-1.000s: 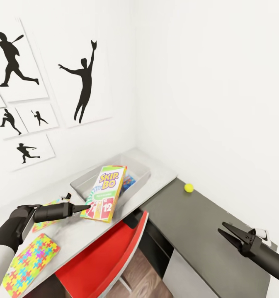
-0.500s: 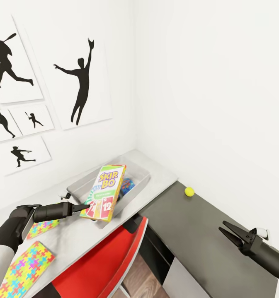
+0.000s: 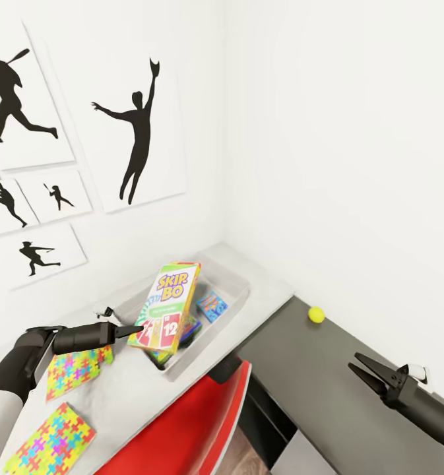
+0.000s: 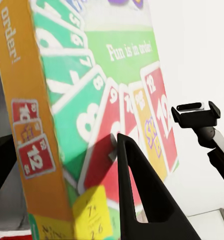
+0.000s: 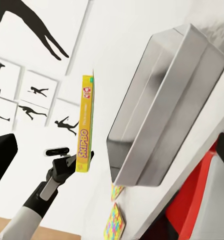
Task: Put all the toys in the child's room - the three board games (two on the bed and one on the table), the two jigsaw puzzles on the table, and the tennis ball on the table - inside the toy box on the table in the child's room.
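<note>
Skip-Bo board game [image 3: 165, 307] is hanging upright over the toy box [image 3: 231, 310] at the tabletop's [image 3: 129, 389] back corner; I'm clamping its lower edge with the left end effector [image 3: 137, 330], tilting it to drop inside; right end effector [image 3: 365, 373] is idling agape.

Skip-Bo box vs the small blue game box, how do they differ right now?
The Skip-Bo box is much larger than the small blue game box. The Skip-Bo box is yellow, green and red; the other is mostly blue. The Skip-Bo box is held tilted in the left gripper above the toy box; the blue one already lies inside it. Both are flat printed game boxes.
</note>
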Tool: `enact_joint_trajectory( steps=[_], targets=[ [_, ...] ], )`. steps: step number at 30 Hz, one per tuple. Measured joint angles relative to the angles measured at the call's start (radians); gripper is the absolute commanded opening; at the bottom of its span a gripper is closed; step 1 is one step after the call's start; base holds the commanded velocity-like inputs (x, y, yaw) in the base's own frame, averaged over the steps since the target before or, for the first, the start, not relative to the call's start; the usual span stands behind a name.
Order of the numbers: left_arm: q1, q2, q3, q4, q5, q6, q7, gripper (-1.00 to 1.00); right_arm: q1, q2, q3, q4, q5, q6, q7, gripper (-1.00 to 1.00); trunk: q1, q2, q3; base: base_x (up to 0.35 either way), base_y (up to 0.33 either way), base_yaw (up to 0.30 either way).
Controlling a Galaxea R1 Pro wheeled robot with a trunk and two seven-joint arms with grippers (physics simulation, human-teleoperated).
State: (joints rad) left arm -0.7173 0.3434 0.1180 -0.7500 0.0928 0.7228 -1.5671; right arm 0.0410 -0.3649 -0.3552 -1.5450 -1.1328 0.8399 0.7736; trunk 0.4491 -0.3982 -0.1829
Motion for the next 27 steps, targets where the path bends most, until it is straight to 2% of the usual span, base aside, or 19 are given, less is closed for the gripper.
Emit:
enact_joint_trajectory(
  steps=[23, 26, 27],
  targets=[
    [-0.002, 0.001, 0.007, 0.0, 0.0, -0.006, 0.0, -1.0, -0.001, -0.002, -0.002, 0.001, -0.001, 0.003, 0.002, 1.0, 0.0, 0.0, 0.0, 0.014, 0.005, 0.0],
    [-0.02, 0.001, 0.008, -0.001, -0.007, -0.003, 0.018, -1.0, -0.001, -0.002, -0.004, 0.001, -0.001, 0.003, 0.001, 1.0, 0.0, 0.0, 0.0, 0.0, 0.0, 0.0],
    [-0.035, 0.001, 0.007, -0.001, -0.01, -0.001, 0.04, -1.0, -0.001, -0.002, -0.004, 0.001, -0.001, 0.003, 0.001, 1.0, 0.0, 0.0, 0.0, 0.0, 0.0, 0.0]
  ],
)
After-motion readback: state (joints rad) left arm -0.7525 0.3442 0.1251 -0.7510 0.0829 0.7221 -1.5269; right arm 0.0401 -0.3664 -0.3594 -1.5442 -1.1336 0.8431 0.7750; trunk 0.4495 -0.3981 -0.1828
